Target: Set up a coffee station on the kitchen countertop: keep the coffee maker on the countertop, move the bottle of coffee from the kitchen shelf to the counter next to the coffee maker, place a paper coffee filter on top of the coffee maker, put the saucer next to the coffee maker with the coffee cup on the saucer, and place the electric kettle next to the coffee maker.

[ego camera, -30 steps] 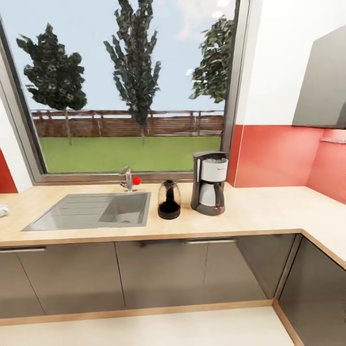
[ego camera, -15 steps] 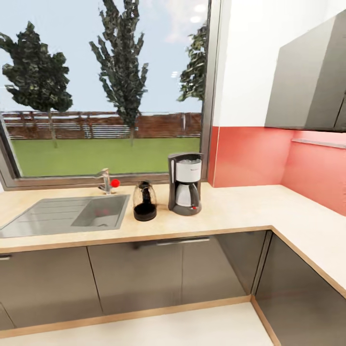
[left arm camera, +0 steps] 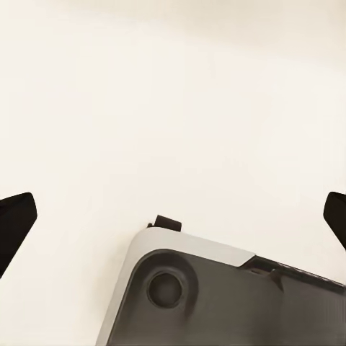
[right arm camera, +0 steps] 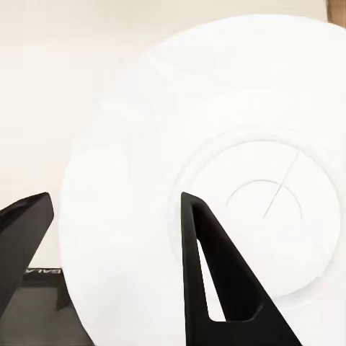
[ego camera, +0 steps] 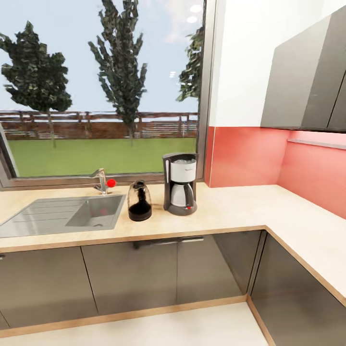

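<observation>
The right tool [right arm camera: 115, 252] is gripping the saucer [right arm camera: 216, 166]: one black finger [right arm camera: 216, 274] is lying across its white face near the rim, the other showing past the edge. The saucer is looking thin, stiff, glossy and probably slippery and breakable, so a rim pinch like this is the sensible hold, kept firm and level. The left tool [left arm camera: 173, 216] is hanging wide open, holding nothing, over pale floor. In the head view the coffee maker [ego camera: 180, 184] is standing toward the back edge of the counter [ego camera: 230, 211], with the kettle [ego camera: 139, 201] just beside it, sink-side. Bare counter toward the corner is looking suitable for the saucer.
</observation>
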`<state>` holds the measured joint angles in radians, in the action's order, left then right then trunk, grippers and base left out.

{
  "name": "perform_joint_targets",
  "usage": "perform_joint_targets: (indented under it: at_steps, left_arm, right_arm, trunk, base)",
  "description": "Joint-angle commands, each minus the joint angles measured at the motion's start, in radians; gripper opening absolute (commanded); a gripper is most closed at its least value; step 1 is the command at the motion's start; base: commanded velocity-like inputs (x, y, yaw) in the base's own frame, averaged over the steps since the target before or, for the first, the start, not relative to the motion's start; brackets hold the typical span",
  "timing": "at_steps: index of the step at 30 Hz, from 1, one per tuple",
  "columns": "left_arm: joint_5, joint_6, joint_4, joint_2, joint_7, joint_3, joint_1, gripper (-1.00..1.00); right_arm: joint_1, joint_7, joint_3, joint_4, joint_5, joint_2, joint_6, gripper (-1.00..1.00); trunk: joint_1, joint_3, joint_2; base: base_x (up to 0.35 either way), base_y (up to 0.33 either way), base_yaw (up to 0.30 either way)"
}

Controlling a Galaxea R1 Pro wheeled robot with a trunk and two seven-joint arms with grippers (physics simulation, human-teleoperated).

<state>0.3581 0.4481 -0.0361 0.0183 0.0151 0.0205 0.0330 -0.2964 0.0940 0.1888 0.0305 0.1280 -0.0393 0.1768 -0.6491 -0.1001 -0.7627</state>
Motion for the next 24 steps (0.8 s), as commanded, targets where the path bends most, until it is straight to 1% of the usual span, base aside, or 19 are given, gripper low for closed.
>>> perform_joint_targets:
  at_steps: [1,5,6,8,10,11,12,13,15,16,18,19,20,21,23,24]
  left_arm:
    - [0.005,0.003,0.001,0.000,0.002,0.002,0.001,1.00]
    - [0.003,0.003,0.001,0.000,0.002,0.002,0.001,1.00]
    - [0.004,0.003,0.001,0.000,0.002,0.002,0.001,1.00]
    - [0.004,0.004,0.001,0.000,0.002,0.002,0.001,1.00]
    - [0.005,0.004,0.001,0.000,0.002,0.002,0.001,1.00]
    - [0.005,0.004,0.001,0.001,0.002,0.002,0.001,1.00]
    - [0.005,0.004,0.001,0.001,0.002,0.002,0.001,1.00]
    - [0.005,0.004,0.001,0.001,0.002,0.002,0.001,1.00]
    - [0.005,0.004,0.001,0.001,0.002,0.002,0.001,1.00]
    - [0.005,0.004,0.001,0.001,0.002,0.002,0.001,1.00]
    - [0.005,0.003,0.001,0.002,0.004,0.002,0.001,1.00]
    - [0.005,0.003,0.001,0.001,0.005,0.002,0.001,1.00]
    - [0.005,0.003,0.001,0.001,0.006,0.002,0.001,1.00]
    - [0.005,0.003,0.001,0.001,0.006,0.002,0.001,1.00]
    - [0.006,0.003,0.001,0.001,0.007,0.002,0.001,1.00]
    - [0.006,0.003,0.001,0.001,0.007,0.002,0.001,1.00]
  right_arm:
    - [-0.001,0.003,0.009,0.003,0.010,-0.001,0.007,-1.00]
    - [-0.002,-0.008,0.007,0.002,0.007,-0.002,0.004,-1.00]
    - [-0.003,-0.007,0.006,-0.001,0.007,-0.004,-0.012,-1.00]
    - [-0.003,-0.004,0.006,-0.008,0.007,-0.008,-0.047,-1.00]
    - [-0.003,0.008,0.006,-0.034,0.008,-0.010,-0.133,-1.00]
    - [-0.003,0.012,0.006,-0.051,0.008,-0.010,-0.158,-1.00]
    - [-0.003,0.020,0.006,-0.097,0.008,-0.011,-0.210,-1.00]
    - [-0.003,0.025,0.006,-0.124,0.007,-0.011,-0.237,-1.00]
    - [-0.003,0.052,0.006,-0.238,0.003,-0.012,-0.350,-1.00]
    - [-0.003,0.059,0.006,-0.266,0.002,-0.012,-0.377,-1.00]
    - [-0.003,0.085,0.006,-0.389,0.001,-0.013,-0.467,-1.00]
    - [-0.003,0.091,0.006,-0.422,0.000,-0.013,-0.484,-1.00]
    - [-0.003,0.099,0.006,-0.485,0.000,-0.014,-0.514,-1.00]
    - [-0.003,0.102,0.006,-0.514,0.000,-0.014,-0.528,-1.00]
    - [-0.003,0.109,0.006,-0.623,0.000,-0.015,-0.571,-1.00]
    - [-0.003,0.110,0.006,-0.650,0.000,-0.015,-0.581,-1.00]
  trunk:
    - [0.000,-0.002,-0.001]
    - [0.000,-0.002,-0.001]
    - [0.000,-0.002,-0.001]
    - [0.000,-0.002,-0.001]
    - [0.000,-0.002,-0.001]
    - [0.000,-0.002,-0.001]
    - [0.000,-0.002,-0.001]
    - [0.000,-0.002,-0.001]
    - [0.000,-0.002,-0.001]
    - [0.000,-0.002,-0.001]
    - [0.000,-0.002,-0.001]
    - [0.000,-0.002,-0.001]
    - [0.000,-0.002,-0.001]
    - [0.000,-0.002,-0.001]
    - [0.000,-0.002,-0.001]
    - [0.000,-0.002,-0.001]
  base:
    - [0.000,0.000,0.000]
    - [0.000,0.000,0.000]
    - [0.000,0.000,0.000]
    - [0.000,0.000,0.000]
    - [0.000,0.000,0.000]
    - [0.000,0.000,0.000]
    - [0.000,0.000,0.000]
    - [0.000,0.000,0.000]
    - [0.000,0.000,0.000]
    - [0.000,0.000,0.000]
    - [0.000,0.000,0.000]
    - [0.000,0.000,0.000]
    - [0.000,0.000,0.000]
    - [0.000,0.000,0.000]
    - [0.000,0.000,0.000]
    - [0.000,0.000,0.000]
